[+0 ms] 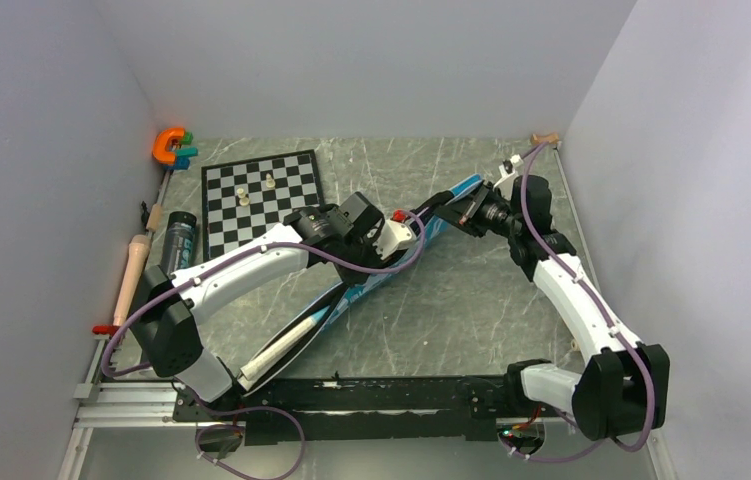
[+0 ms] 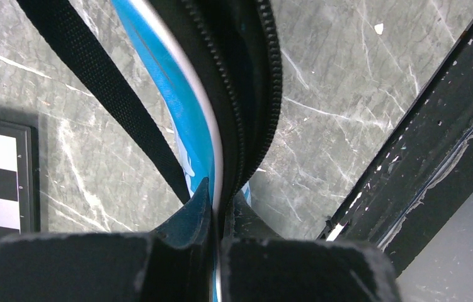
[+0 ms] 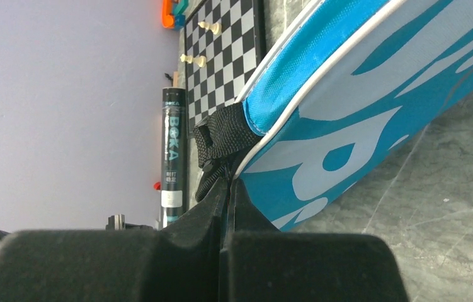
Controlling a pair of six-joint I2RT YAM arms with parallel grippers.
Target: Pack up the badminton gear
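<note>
Left end effector (image 2: 218,217) is clenched on the piped edge of the blue bag (image 2: 180,104), right end effector (image 3: 227,195) on its end. The bag is laid diagonally across the worktop (image 1: 471,300), and thin fabric could be lost if pulled unevenly.

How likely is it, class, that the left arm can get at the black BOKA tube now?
Probably not yet: the left claw is shut on the blue racket bag. The BOKA tube lies uncovered beside the chessboard.
</note>
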